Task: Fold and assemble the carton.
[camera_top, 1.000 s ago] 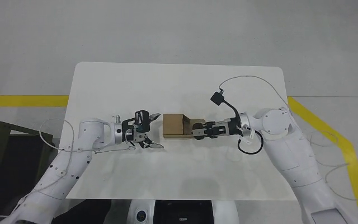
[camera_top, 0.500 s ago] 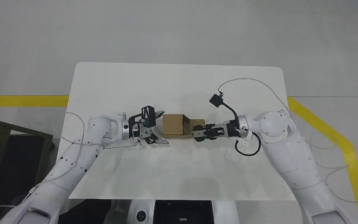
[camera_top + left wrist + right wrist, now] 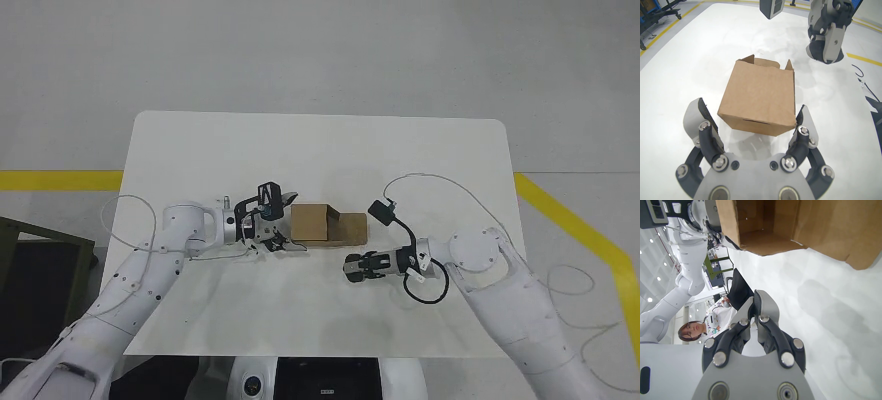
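Between spread left gripper (image 3: pixel 751 103) tips, carton (image 3: pixel 761 91) end

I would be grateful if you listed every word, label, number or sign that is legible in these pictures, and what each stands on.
No text can be read.
The carton is plain brown cardboard, with a thin slit on one face and no print.
The white table carries no marks.
The yellow floor stripe has no lettering.
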Robot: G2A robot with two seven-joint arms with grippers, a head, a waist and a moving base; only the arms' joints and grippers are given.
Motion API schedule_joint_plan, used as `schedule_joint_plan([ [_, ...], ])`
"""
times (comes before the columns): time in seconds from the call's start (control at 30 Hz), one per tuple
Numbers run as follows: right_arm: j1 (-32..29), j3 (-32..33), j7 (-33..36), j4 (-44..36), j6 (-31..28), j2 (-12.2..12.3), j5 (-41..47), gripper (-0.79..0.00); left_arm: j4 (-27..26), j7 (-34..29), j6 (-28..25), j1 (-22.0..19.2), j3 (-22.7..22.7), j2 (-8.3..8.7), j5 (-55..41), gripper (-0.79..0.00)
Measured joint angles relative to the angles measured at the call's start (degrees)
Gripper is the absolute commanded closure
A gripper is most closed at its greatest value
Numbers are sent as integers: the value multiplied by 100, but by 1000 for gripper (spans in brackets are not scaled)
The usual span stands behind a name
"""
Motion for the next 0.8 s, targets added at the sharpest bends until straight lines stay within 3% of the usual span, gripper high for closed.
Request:
schedule_joint_plan([
  [0.47, 337, -334, -901, 668, -601, -120, -9, 0, 50, -106, -158, -49, 64, -58, -81, -785],
  [0.8, 871, -785, -933, 1216, -1055, -290, 213, 0, 106, -117, -240, -132, 116, -107, -103, -785],
])
